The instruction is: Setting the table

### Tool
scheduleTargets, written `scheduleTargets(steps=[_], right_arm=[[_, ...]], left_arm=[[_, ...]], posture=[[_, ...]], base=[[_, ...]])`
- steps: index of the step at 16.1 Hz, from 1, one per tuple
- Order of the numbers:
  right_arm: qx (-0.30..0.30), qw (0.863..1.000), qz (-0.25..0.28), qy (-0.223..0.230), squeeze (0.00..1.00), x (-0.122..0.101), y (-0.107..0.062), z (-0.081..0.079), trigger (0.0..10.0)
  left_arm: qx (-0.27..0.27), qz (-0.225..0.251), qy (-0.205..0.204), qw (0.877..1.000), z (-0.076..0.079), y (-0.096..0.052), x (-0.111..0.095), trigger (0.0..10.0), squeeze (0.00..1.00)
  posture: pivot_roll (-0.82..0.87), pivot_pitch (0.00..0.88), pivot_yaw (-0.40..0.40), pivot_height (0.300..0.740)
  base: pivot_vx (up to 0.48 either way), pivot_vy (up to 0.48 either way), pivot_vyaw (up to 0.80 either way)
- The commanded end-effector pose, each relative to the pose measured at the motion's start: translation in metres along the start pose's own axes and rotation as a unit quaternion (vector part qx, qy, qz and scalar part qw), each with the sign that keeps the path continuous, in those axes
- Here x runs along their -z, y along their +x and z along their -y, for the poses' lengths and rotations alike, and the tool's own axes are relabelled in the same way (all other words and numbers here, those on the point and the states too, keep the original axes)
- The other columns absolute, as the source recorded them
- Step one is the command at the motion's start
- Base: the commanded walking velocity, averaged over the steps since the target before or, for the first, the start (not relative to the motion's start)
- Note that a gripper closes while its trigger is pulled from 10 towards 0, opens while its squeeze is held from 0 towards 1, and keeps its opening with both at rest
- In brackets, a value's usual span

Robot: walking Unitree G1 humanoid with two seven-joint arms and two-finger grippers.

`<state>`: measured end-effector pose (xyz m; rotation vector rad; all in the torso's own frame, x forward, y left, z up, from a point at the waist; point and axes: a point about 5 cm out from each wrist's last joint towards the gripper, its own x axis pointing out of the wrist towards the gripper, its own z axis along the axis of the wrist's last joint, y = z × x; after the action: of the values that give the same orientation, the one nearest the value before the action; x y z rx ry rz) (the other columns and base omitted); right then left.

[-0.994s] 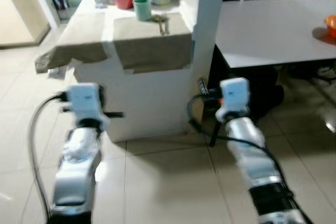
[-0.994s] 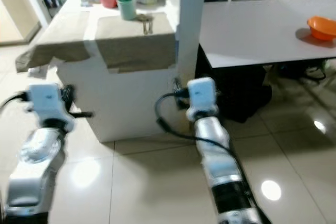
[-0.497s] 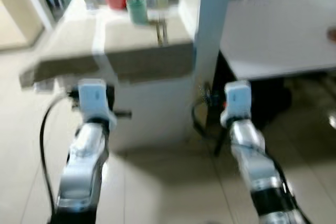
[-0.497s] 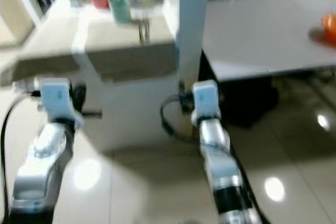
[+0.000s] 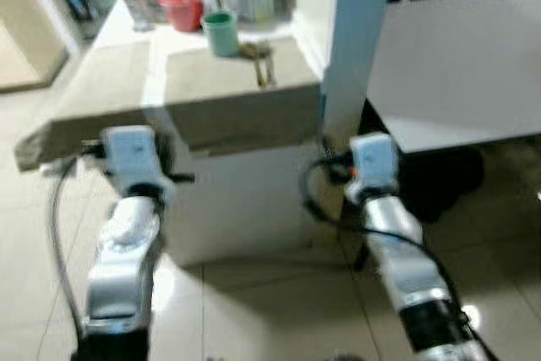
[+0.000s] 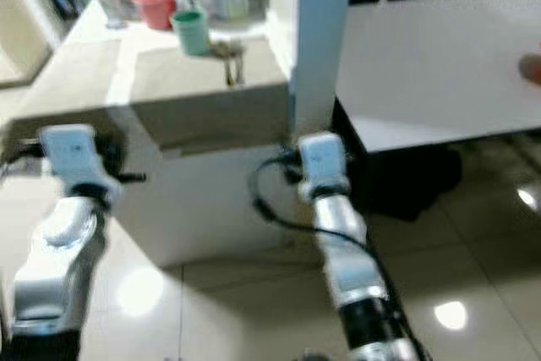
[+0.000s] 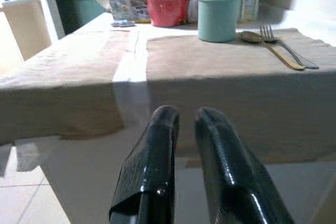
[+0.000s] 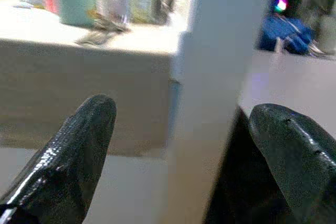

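The fingers of the left gripper (image 7: 181, 166) are pressed almost together on nothing, and in the left wrist view they point at the near edge of the cloth-covered surface (image 7: 220, 77). Far on it stand the green cup (image 7: 219, 18), a red cup (image 7: 167, 8) and, to the right, the spoon (image 7: 270, 51) and fork (image 7: 287, 47).

In the right wrist view the right gripper (image 8: 184, 145) has its fingers spread wide and bare, facing the pale blue post (image 8: 202, 77) at the right end of that surface.

From the left eye view, both arms are raised in front of the robot, short of the surface. The frame is sharper than half a second ago, and the surface sits a little lower and nearer, so the camera has moved closer; the things themselves lie as before. I judge the approach to be nearly done, with the cutlery not yet reached.

The right eye view agrees, and the white table (image 6: 439, 57) stands to the right.
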<state>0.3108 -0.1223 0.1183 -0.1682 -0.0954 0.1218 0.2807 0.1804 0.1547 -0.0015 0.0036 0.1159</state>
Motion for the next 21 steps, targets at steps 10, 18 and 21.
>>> scheduleTargets(steps=[10,18,21], right_arm=[[-0.011,1.0,0.009,0.003,0.0,-0.005,0.0025,-0.0068,10.0],[-0.013,1.0,0.012,0.005,0.0,-0.0081,0.0048,-0.0081,10.0],[-0.014,1.0,0.016,0.006,0.0,-0.0101,0.0053,-0.0082,10.0]], left_arm=[[-0.013,-0.014,0.017,1.0,-0.0068,0.0007,0.0048,10.0,1.0],[-0.009,-0.009,0.015,1.0,-0.0047,0.0021,0.0011,10.0,0.32],[-0.002,-0.001,0.025,1.0,-0.002,0.0033,-0.0032,10.0,0.0]], posture=[[-0.08,0.0,0.069,0.74],[-0.08,0.0,0.072,0.74],[-0.08,0.0,0.074,0.74]], base=[[0.0,0.0,0.0],[0.042,0.0,0.0],[0.46,0.0,0.0]])
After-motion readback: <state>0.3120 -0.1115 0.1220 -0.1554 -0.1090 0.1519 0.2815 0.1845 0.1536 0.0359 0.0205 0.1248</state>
